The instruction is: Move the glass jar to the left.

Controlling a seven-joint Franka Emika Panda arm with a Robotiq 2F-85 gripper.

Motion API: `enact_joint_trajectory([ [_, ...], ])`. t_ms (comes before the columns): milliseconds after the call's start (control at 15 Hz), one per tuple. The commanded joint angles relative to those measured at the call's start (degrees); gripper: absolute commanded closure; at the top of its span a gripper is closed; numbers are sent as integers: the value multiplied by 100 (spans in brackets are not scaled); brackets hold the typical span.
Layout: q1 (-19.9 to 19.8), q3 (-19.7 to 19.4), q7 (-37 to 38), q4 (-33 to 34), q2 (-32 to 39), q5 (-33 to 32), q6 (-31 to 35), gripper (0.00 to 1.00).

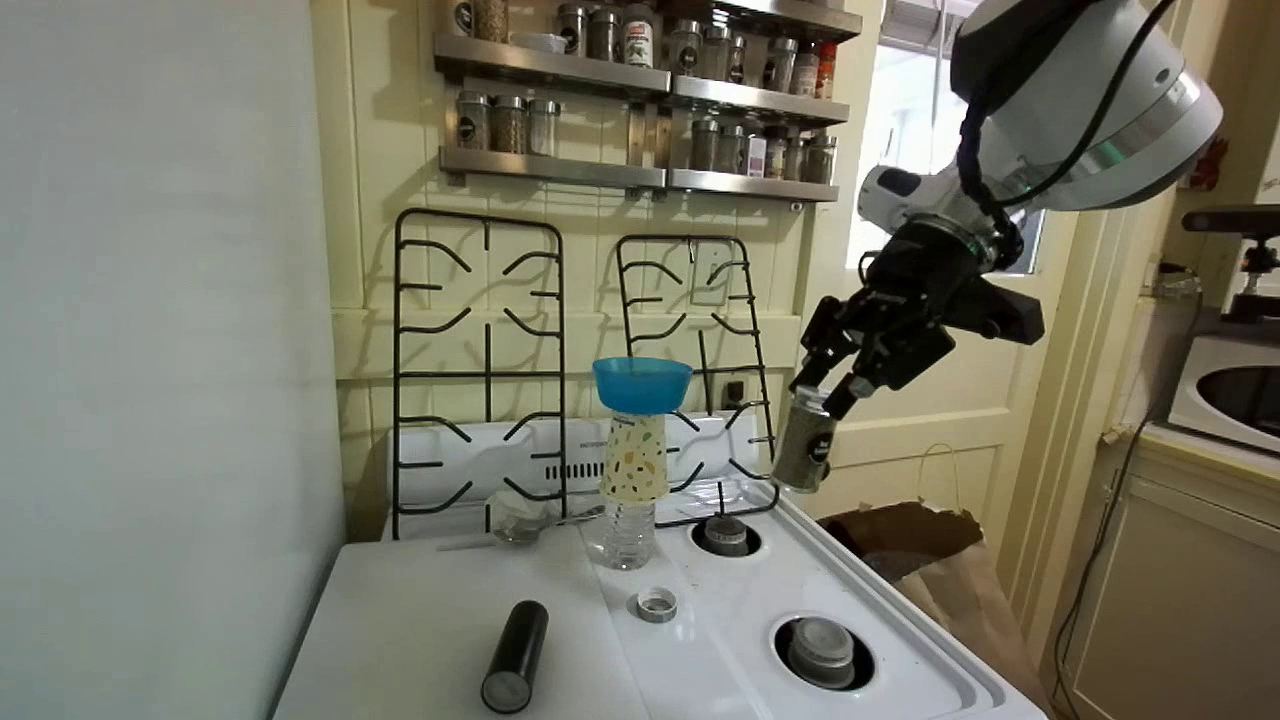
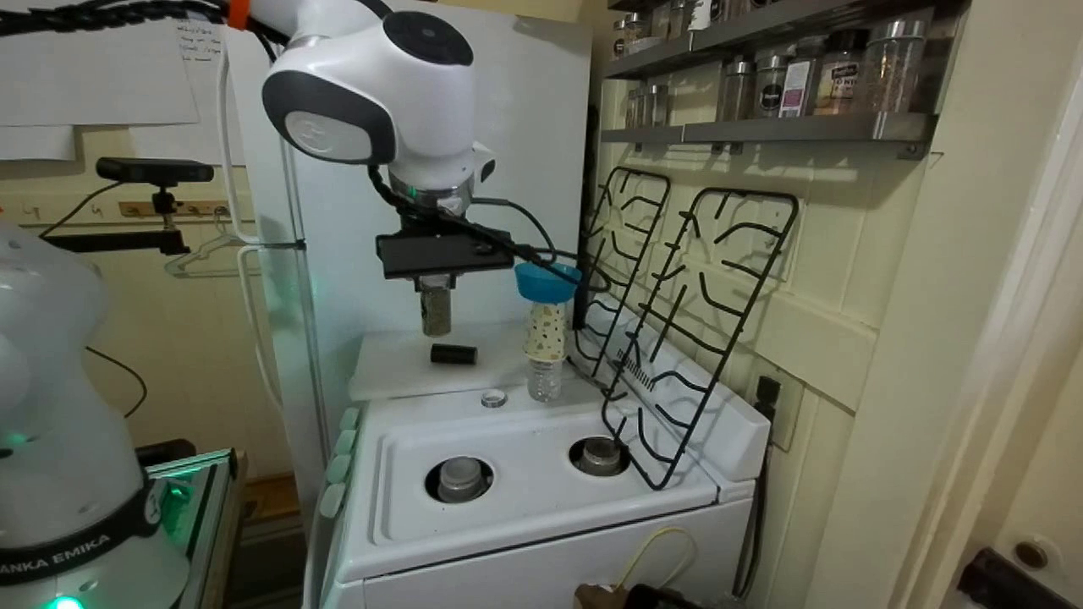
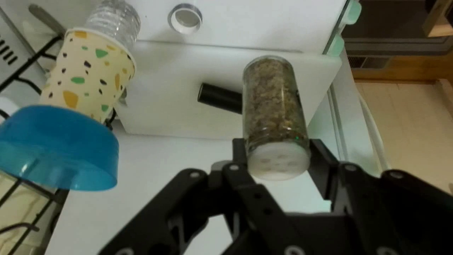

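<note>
Gripper (image 3: 277,152) clamped on the glass jar (image 1: 803,455), which hangs in the air, tilted, base downward.

Its 2 fingers (image 3: 239,154) press opposite sides of the jar near the pale capped end; dry brownish contents show through the glass, and a dark label (image 1: 820,447) shows in an exterior view. The jar hangs apart from a clear ribbed bottle (image 1: 630,545) standing on the stove (image 2: 525,436), with an upside-down patterned cup (image 1: 635,460) over it and a blue bowl (image 1: 642,390) on top. A small round cap (image 1: 656,605) lies near the bottle. A black cylinder (image 1: 516,650) lies on its side on a white board (image 2: 389,372). 2 black grates (image 1: 487,374) lean upright at the back; 2 burners (image 2: 461,480) show in the stove top.
</note>
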Motion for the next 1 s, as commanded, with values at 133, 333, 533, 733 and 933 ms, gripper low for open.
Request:
enact_joint_trajectory([
  [133, 382, 690, 326, -117, -822, 355, 195, 78],
  [333, 670, 1149, 652, 43, -865, 523, 411, 78],
  [533, 834, 1629, 1303, 269, -655, 427, 856, 78],
  [733, 1352, 1317, 1419, 661, -152, 798, 503, 78],
  [933, 1280, 1433, 1484, 485, -359, 666, 688, 53],
])
